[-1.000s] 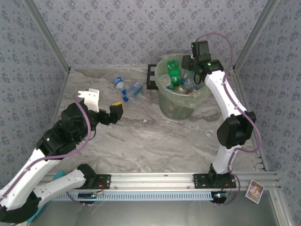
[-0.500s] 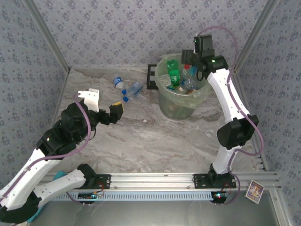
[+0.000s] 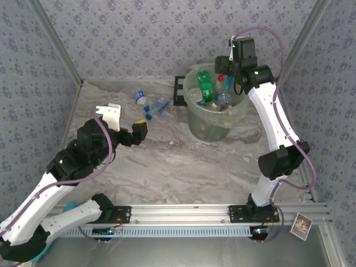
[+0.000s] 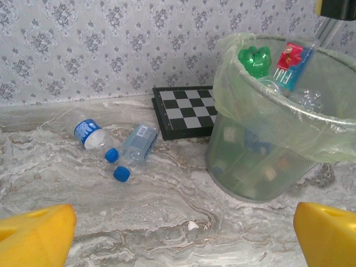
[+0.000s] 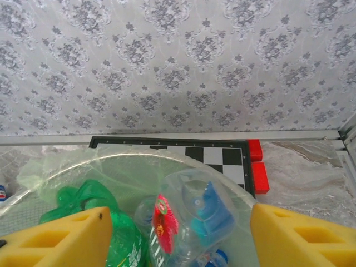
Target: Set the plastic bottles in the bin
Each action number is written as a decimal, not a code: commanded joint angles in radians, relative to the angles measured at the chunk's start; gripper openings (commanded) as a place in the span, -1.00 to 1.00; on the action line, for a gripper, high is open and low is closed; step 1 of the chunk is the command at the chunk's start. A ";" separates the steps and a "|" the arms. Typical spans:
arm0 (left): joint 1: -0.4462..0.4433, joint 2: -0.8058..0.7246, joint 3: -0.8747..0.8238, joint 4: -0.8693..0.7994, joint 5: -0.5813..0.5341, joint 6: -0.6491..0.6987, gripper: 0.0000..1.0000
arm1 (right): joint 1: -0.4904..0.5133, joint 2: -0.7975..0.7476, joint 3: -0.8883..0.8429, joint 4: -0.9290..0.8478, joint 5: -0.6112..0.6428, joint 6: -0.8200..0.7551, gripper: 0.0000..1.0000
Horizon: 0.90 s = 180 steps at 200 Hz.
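- While the right gripper (image 5: 178, 239) hangs spread and empty over the bin (image 4: 267, 161), we judge a drop done.
- Two blue-capped bottles (image 4: 138, 146) lie on the table (image 4: 183, 194); the spread left gripper (image 4: 181, 245) must grasp one.

- No wording is reading clearly anywhere.
- The blue-labelled bottle (image 4: 88, 133) lying on the desk (image 4: 167, 222) is showing white marks on its label (too small to make out).
- The red-labelled bottle (image 4: 290, 60) in the bin (image 4: 311, 119) is carrying pale lettering, blurred.
- The small card (image 3: 301, 226) is showing an illegible print.
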State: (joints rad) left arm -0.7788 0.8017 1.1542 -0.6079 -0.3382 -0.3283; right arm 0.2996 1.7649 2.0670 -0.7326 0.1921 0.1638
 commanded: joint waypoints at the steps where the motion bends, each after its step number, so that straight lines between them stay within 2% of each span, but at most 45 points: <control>1: 0.022 0.018 0.002 -0.025 -0.012 -0.023 0.99 | 0.036 -0.027 -0.022 0.004 -0.029 -0.003 0.50; 40: 0.096 0.062 -0.034 -0.006 0.070 -0.050 0.99 | 0.081 -0.099 -0.061 0.012 -0.035 0.018 0.65; 50: 0.139 0.079 -0.053 0.007 0.111 -0.062 0.99 | 0.089 -0.124 -0.075 0.013 -0.041 0.026 0.74; 62: 0.202 0.103 -0.074 0.024 0.173 -0.080 0.99 | 0.097 -0.160 -0.096 0.018 -0.048 0.035 1.00; 84: 0.297 0.153 -0.111 0.073 0.258 -0.103 0.99 | 0.113 -0.226 -0.131 0.025 -0.046 0.043 0.99; 130: 0.425 0.331 -0.136 0.175 0.367 -0.101 0.99 | 0.122 -0.358 -0.181 -0.001 -0.059 0.074 0.99; 180: 0.461 0.501 -0.106 0.242 0.388 -0.058 0.99 | 0.139 -0.474 -0.234 -0.037 -0.046 0.084 0.99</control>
State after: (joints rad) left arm -0.3271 1.2625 1.0187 -0.4305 0.0132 -0.4099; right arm 0.4294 1.3354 1.8626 -0.7341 0.1413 0.2249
